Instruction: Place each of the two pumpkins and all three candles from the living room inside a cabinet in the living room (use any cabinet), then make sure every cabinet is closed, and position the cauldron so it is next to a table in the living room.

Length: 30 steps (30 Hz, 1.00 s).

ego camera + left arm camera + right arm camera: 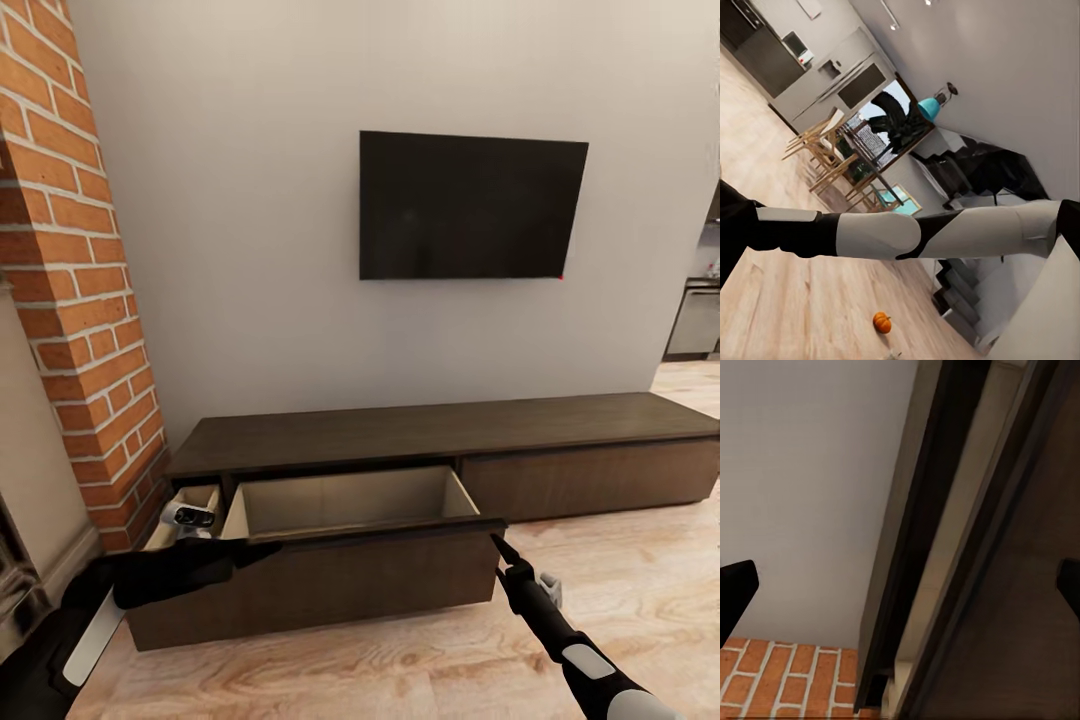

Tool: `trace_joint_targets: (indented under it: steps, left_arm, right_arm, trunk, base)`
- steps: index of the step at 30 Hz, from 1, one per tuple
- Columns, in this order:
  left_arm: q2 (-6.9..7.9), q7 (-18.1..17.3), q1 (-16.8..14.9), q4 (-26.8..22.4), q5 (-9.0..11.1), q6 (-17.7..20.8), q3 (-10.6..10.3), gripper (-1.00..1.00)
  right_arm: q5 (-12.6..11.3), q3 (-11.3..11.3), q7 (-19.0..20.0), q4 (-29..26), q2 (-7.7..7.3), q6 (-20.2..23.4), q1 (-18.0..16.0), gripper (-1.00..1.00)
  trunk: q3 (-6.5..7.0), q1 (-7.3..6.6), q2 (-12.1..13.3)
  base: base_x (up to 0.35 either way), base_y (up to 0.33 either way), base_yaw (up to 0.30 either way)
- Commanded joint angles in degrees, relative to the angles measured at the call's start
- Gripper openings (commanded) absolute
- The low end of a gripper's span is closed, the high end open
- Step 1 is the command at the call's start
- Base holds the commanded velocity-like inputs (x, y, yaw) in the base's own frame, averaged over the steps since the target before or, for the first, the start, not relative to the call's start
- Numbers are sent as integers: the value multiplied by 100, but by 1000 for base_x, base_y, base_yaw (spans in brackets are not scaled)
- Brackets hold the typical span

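The cabinet [440,440] sits low against the far wall with its left drawer [350,505] pulled wide open and nothing visible inside. The right gripper [497,543], fingers spread and empty, is just off the drawer's right front corner. I can't tell how the left gripper [190,517] by the drawer's left end is set. One pumpkin [882,322] is on the floor in the left wrist view, so I'd leave the drawer open, fetch that, and lower it in clear of the front edge.

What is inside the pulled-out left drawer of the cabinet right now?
The open drawer of the cabinet shows pale wood back and side walls with nothing against them. Its dark front panel hides the floor and front part, so anything lying low there cannot be seen.
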Motion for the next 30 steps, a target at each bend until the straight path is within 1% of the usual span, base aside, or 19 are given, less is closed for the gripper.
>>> trace_joint_targets:
  steps: [1,20,25,27,28,30]
  left_arm:
    - [2,-18,-3,0,6,61,-7,100]
    - [-6,18,-3,0,-17,53,-8,100]
    - [-10,25,-3,-8,-27,52,-8,100]
    - [-10,26,-3,-8,-27,52,-8,100]
    - [-10,28,-3,-8,-28,52,-8,100]
    - [-16,31,-3,-8,-28,52,-13,100]
  right_arm:
    - [-58,10,14,3,1,56,-3,100]
    - [39,56,-56,-12,42,60,-3,100]
    - [62,74,-95,-13,39,80,-3,100]
    - [107,158,-184,-14,36,85,-3,100]
    - [180,277,-273,-14,32,87,-3,100]
    - [350,601,-428,-15,18,92,-3,100]
  trunk:
    - [12,-26,39]
    - [353,-443,801]
    - [443,-553,1001]
    - [479,-597,1082]
    - [497,-619,1122]
    - [533,-663,1202]
  base:
    - [-86,34,0]
    - [-7,3,0]
    - [-209,0,0]
    - [-310,0,0]
    - [-321,0,0]
    - [-327,0,0]
